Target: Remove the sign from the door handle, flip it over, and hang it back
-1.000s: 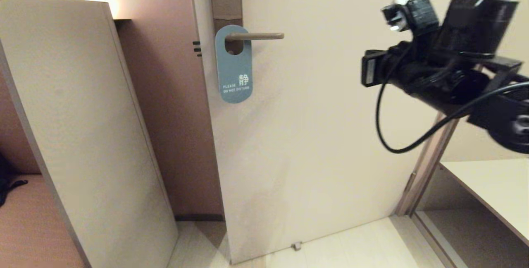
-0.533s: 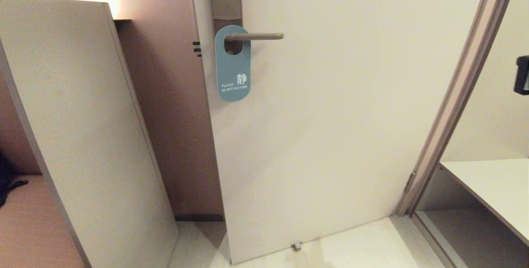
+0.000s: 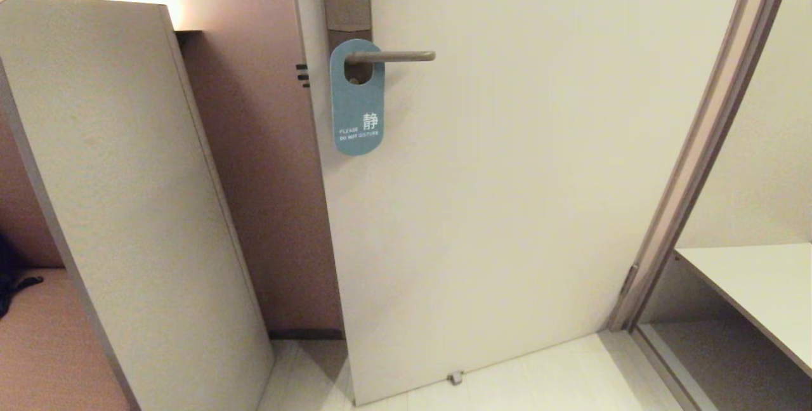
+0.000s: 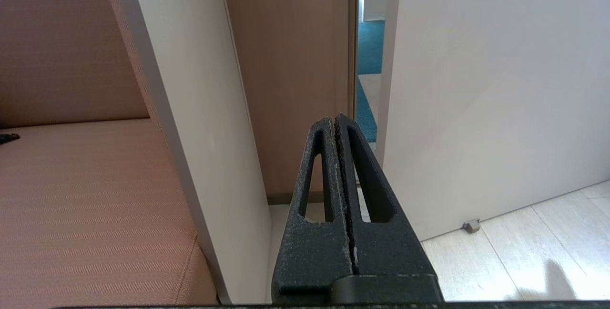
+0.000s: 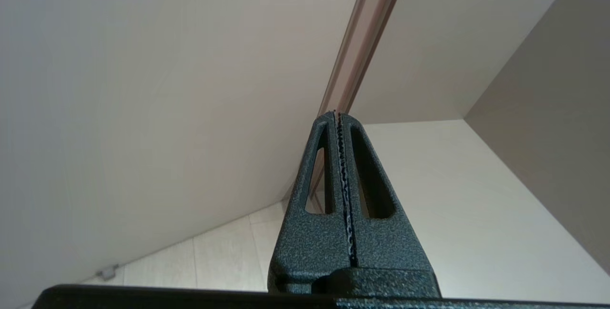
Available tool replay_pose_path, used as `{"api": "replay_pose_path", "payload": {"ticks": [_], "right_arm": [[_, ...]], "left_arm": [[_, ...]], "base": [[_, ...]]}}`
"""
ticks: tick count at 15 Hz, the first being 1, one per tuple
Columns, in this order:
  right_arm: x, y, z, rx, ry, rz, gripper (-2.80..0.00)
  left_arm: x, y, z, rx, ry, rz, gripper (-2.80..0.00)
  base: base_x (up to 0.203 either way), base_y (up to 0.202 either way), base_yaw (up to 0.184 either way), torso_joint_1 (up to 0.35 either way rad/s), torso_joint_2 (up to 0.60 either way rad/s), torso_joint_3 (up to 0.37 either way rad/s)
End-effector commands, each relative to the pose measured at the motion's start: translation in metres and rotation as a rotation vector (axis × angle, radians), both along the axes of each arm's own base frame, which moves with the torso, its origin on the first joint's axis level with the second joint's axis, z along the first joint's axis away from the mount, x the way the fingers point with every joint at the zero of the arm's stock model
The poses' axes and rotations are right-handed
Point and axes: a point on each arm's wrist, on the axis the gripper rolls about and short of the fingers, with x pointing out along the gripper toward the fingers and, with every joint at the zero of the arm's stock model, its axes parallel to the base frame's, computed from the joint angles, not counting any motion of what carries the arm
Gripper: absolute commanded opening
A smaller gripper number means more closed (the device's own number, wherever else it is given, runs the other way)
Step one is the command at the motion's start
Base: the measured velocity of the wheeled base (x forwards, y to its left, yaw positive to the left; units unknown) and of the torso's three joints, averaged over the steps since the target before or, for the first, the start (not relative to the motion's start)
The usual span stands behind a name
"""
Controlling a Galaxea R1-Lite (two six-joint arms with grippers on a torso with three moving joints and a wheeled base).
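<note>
A blue-grey sign [image 3: 358, 113] with white "please do not disturb" lettering hangs flat against the door from the metal door handle [image 3: 393, 56], its hole looped over the lever near the door's edge. Neither arm shows in the head view. My left gripper [image 4: 335, 119] is shut with nothing in it and points level, toward the gap beside the door. Shut and empty too, my right gripper [image 5: 336, 115] points at the door frame near the floor. The sign shows in neither wrist view.
The cream door [image 3: 520, 176] stands slightly ajar. A tall beige panel [image 3: 120, 195] leans at the left, with a brown cushioned bench [image 4: 90, 204] beside it. At the right are the door frame [image 3: 704, 144] and a pale shelf [image 3: 755, 284]. A small door stop [image 3: 454, 377] sits on the floor.
The right arm, raised in front of the door a second ago, has dropped out of the head view to the right. The sign has settled slightly on the handle.
</note>
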Motion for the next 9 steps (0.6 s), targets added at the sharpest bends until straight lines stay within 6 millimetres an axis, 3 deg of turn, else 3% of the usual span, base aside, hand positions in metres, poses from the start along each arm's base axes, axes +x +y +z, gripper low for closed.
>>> {"api": "replay_pose_path", "payload": {"ticks": [1,5,9], "right_arm": [[-0.025,0.003,-0.011,-0.005,-0.039,-0.001,-2.8],[-0.04,0.005,-0.036,-0.012,-0.105,0.015,-2.8],[-0.069,0.011,-0.082,-0.01,-0.109,0.11,-2.8]], "left_arm": [[0.0,0.0,0.0,0.0,0.0,0.002,-2.8],[0.0,0.0,0.0,0.0,0.001,0.001,-2.8],[0.0,0.0,0.0,0.0,0.0,0.002,-2.8]], "base": [[0.0,0.0,0.0,0.0,0.0,0.0],[0.0,0.0,0.0,0.0,0.0,0.0],[0.0,0.0,0.0,0.0,0.0,0.0]]}}
